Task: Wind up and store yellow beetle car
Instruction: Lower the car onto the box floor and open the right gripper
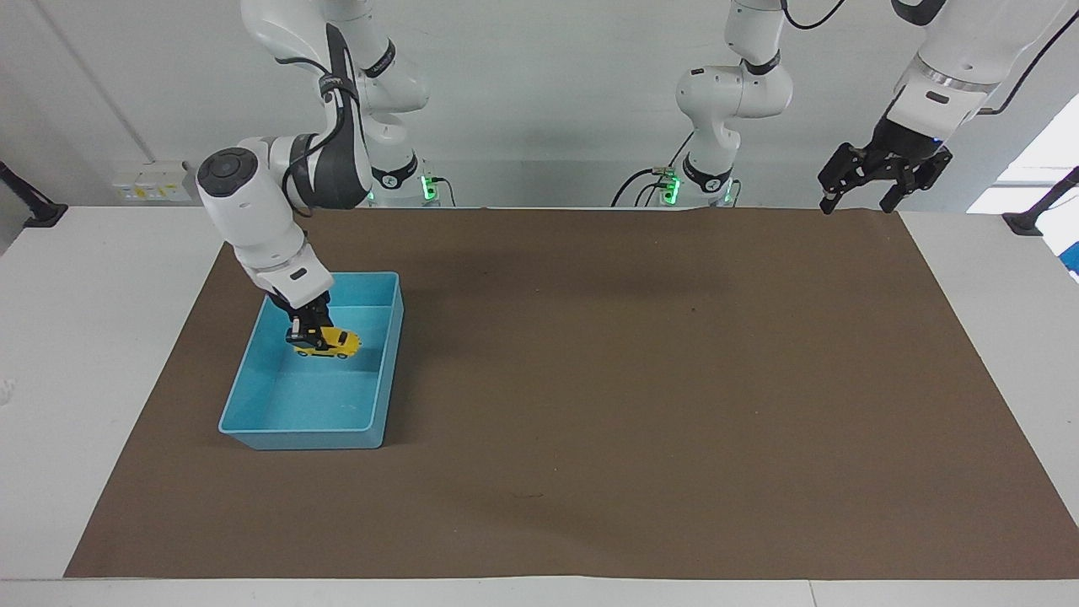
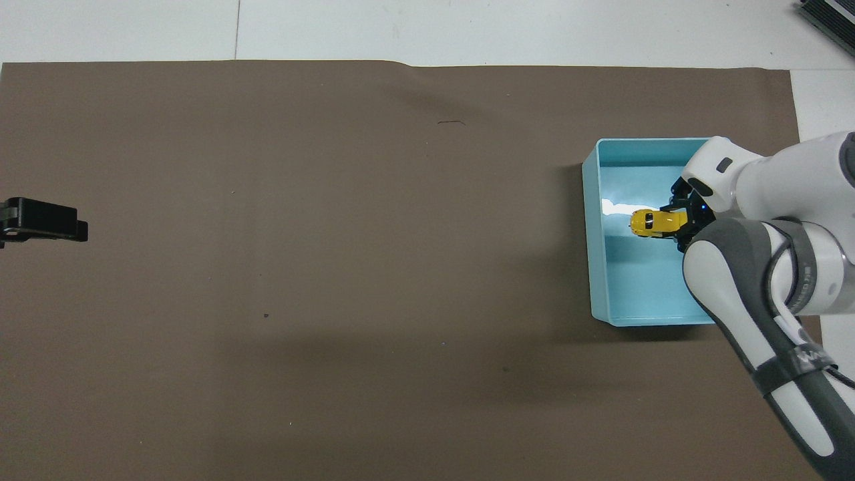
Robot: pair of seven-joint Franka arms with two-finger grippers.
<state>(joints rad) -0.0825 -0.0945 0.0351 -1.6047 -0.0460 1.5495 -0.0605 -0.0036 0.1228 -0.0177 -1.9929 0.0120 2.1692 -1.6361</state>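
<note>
The yellow beetle car (image 1: 333,342) is held by its rear end in my right gripper (image 1: 305,336), which is shut on it. The car is at about the height of the blue bin's rim, around the middle of the bin, with its nose toward the left arm's end of the table. Its wheels do not touch the bin floor. In the overhead view the car (image 2: 649,222) and the right gripper (image 2: 681,224) are over the bin (image 2: 588,267). My left gripper (image 1: 856,201) waits open and empty, raised over the mat's edge at the left arm's end; it also shows in the overhead view (image 2: 41,224).
A brown mat (image 1: 641,379) covers most of the white table (image 1: 101,337). The bin stands on the mat at the right arm's end. Nothing lies in the bin.
</note>
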